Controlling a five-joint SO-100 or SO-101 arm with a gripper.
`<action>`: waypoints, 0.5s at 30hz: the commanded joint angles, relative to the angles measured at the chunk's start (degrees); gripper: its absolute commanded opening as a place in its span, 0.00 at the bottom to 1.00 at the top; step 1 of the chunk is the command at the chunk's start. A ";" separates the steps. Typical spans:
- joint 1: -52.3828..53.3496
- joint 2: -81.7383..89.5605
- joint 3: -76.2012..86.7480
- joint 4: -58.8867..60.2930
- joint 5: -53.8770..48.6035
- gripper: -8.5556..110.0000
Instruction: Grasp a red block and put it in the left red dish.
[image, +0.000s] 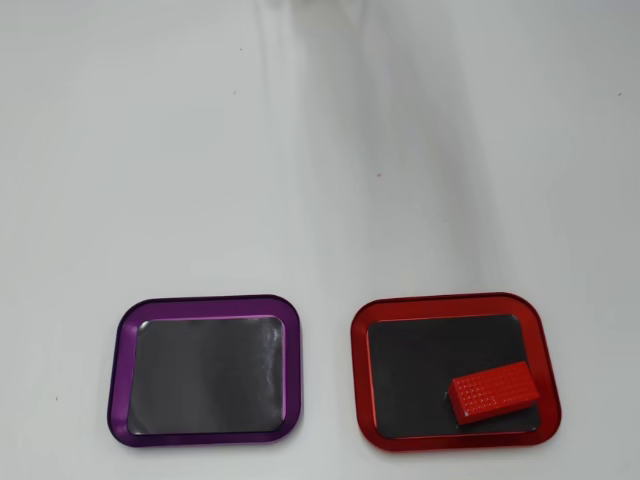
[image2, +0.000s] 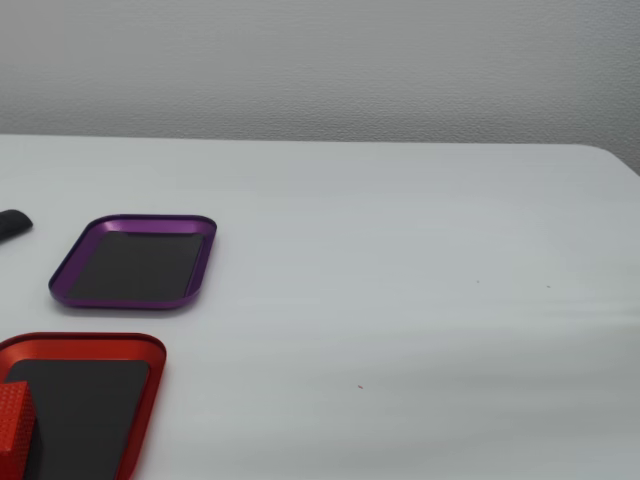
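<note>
The block (image: 494, 393) is lying inside the red dish (image: 362, 372), in its near-right corner in the overhead view, touching the dark floor. The purple dish (image: 120, 372) is sitting to the left on the white worktop (image: 320, 150). The fixed view is cropping the block (image2: 12, 425) at its left edge and alone is showing a dark object (image2: 14, 224) there. The tool is appearing in neither view.

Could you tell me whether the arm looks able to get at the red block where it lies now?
Probably yes: the red block lies uncovered in the red dish with nothing over it. The arm itself is out of view, though, so its reach cannot be judged.
</note>
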 joint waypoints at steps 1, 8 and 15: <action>0.18 9.49 9.14 0.00 -0.53 0.29; 6.06 28.04 40.69 -3.78 0.18 0.29; 14.41 46.76 73.56 -18.19 0.18 0.29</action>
